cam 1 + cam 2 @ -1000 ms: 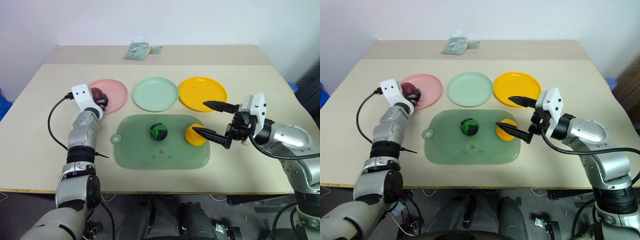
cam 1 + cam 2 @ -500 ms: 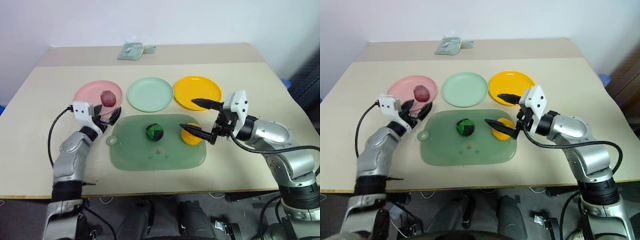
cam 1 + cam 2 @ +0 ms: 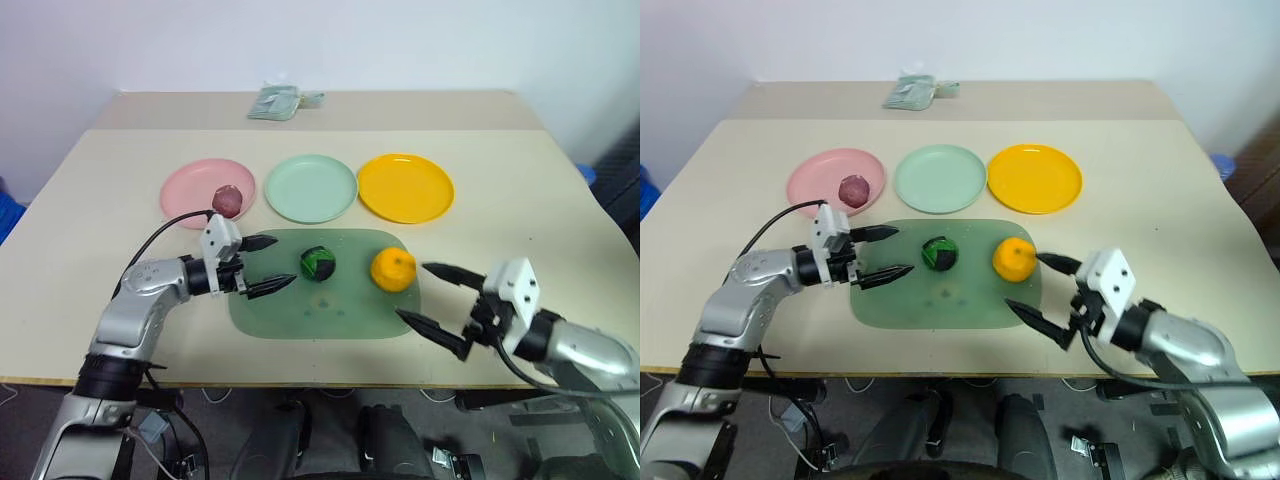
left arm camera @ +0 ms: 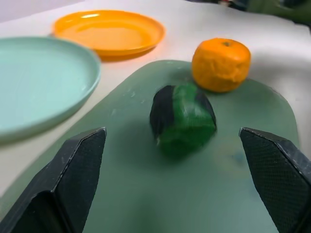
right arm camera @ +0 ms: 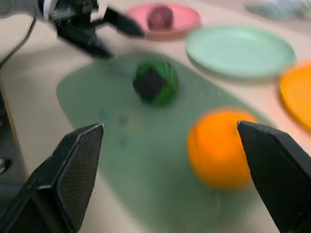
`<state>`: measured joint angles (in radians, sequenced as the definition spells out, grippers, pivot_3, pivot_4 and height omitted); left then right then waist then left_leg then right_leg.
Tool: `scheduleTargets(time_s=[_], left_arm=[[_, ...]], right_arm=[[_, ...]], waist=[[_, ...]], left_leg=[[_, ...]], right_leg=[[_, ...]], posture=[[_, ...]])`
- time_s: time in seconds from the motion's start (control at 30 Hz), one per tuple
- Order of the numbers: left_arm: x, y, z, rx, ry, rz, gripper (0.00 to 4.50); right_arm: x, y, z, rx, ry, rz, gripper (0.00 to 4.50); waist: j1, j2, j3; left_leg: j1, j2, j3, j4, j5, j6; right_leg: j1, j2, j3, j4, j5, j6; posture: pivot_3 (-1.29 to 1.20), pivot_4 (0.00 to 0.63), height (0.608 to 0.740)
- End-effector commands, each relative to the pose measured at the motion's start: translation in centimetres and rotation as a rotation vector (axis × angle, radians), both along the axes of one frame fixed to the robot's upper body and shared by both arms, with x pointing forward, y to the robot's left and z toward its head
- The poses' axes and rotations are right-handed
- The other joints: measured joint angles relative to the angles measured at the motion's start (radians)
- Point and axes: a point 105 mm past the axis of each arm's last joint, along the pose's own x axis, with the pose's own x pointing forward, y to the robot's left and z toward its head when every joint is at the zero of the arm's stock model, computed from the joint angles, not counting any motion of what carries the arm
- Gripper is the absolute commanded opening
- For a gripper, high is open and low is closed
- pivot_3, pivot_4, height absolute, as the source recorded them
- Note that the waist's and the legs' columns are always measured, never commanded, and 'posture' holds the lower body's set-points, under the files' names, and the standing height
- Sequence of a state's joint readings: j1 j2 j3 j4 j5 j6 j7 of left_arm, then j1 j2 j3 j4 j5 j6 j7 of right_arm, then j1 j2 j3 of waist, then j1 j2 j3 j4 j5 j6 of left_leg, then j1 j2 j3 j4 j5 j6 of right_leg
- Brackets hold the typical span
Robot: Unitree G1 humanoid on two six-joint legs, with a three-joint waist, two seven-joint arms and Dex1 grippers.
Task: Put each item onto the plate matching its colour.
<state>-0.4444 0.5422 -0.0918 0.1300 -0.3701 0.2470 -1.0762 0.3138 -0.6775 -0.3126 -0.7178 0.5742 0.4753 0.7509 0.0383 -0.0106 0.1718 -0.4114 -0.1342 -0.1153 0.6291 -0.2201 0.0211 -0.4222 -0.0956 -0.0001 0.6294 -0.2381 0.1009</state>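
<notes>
A maroon ball (image 3: 227, 200) lies on the pink plate (image 3: 190, 185). The mint plate (image 3: 311, 187) and the yellow plate (image 3: 405, 187) hold nothing. On the green mat (image 3: 325, 310) rest a green ball with black patches (image 3: 317, 263) and an orange ball (image 3: 393, 269). My left gripper (image 3: 286, 260) is open over the mat's left end and points right at the green ball (image 4: 183, 119), a short gap away. Off the mat's front right corner, my right gripper (image 3: 412, 291) stands open and empty, just short of the orange ball (image 5: 221, 148).
A grey-green packet (image 3: 285, 100) lies at the back of the table. A black cable (image 3: 160, 235) loops from my left wrist over the table. The table's front edge (image 3: 330, 383) runs just below the right gripper.
My left gripper has left the maroon ball on the pink plate, swung toward the mat and turned to face the green ball. My right gripper has drawn back from the orange ball toward the table's front edge.
</notes>
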Motion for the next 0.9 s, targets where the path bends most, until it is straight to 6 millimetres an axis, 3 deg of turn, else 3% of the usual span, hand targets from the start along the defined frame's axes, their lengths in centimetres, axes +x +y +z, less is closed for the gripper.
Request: scheduleTargets(time_s=[0.03, 0.17, 0.33, 0.47, 0.53, 0.73, 0.8, 0.9], left_arm=[[0.9, -1.6, 0.0, 0.023, -0.024, -0.06, 4.47], [2.3, -3.4, -1.0, 0.076, -0.016, -0.101, 4.47], [3.0, -5.5, -2.0, 0.104, 0.005, -0.156, 4.47], [3.6, -6.2, -1.8, 0.069, -0.01, -0.133, 3.18], [4.1, -6.5, -1.5, 0.035, -0.012, -0.101, 3.18], [8.3, -6.5, 1.4, -0.095, -0.045, 0.192, 3.18], [10.9, -6.3, 2.5, -0.1, 0.01, 0.377, 3.18], [13.0, -6.2, 3.6, -0.109, 0.061, 0.548, 3.18]], right_arm=[[-1.4, -0.6, 1.7, -0.009, -0.078, -0.066, 4.5], [-3.0, -1.3, 1.8, -0.018, -0.084, -0.155, 4.5], [-3.5, -1.2, 2.3, -0.024, -0.107, -0.203, 4.5], [-3.6, -0.9, 2.7, -0.019, -0.122, -0.217, 4.5], [-3.6, -0.8, 2.9, -0.017, -0.126, -0.223, 4.5], [-3.1, -0.8, 3.2, -0.013, -0.142, -0.227, 4.5], [-2.4, -0.5, 3.4, -0.008, -0.158, -0.214, 4.5], [-1.4, -0.2, 3.7, -0.001, -0.182, -0.192, 4.5]], waist=[[-0.003, 0.0, 0.0], [0.001, 0.0, 0.0], [0.002, 0.0, 0.0], [0.001, -0.001, 0.0], [0.002, -0.001, 0.0], [0.003, -0.003, 0.002], [0.003, -0.004, 0.002], [0.002, -0.005, 0.002]], left_leg=[[0.0, 0.0, 0.0, 0.0, 0.001, 0.001], [0.0, 0.001, 0.0, -0.001, 0.001, 0.002], [0.0, 0.001, 0.0, 0.001, 0.001, 0.001], [0.0, 0.001, 0.0, 0.0, 0.001, 0.002], [0.0, 0.001, 0.0, 0.0, 0.001, 0.002], [0.0, 0.001, -0.001, 0.002, 0.001, 0.003], [0.0, 0.0, 0.0, 0.002, 0.001, 0.003], [-0.001, 0.0, 0.0, 0.003, 0.001, 0.003]], right_leg=[[0.0, 0.0, 0.0, 0.0, 0.0, 0.001], [0.0, 0.0, 0.0, 0.0, 0.002, 0.003], [0.001, 0.0, 0.0, 0.0, 0.001, 0.003], [0.0, 0.0, 0.0, 0.0, 0.001, 0.003], [0.001, 0.0, 0.0, 0.0, 0.001, 0.004], [0.001, 0.0, -0.001, 0.0, 0.0, 0.007], [0.002, 0.0, -0.001, 0.0, 0.0, 0.008], [0.002, 0.001, -0.002, 0.0, 0.0, 0.011]], posture=[[0.0, 0.15, 0.74], [0.0, 0.15, 0.74], [0.0, 0.15, 0.74], [0.0, 0.15, 0.74], [0.0, 0.15, 0.74], [0.0, 0.15, 0.74], [0.0, 0.15, 0.74], [0.0, 0.15, 0.74]])
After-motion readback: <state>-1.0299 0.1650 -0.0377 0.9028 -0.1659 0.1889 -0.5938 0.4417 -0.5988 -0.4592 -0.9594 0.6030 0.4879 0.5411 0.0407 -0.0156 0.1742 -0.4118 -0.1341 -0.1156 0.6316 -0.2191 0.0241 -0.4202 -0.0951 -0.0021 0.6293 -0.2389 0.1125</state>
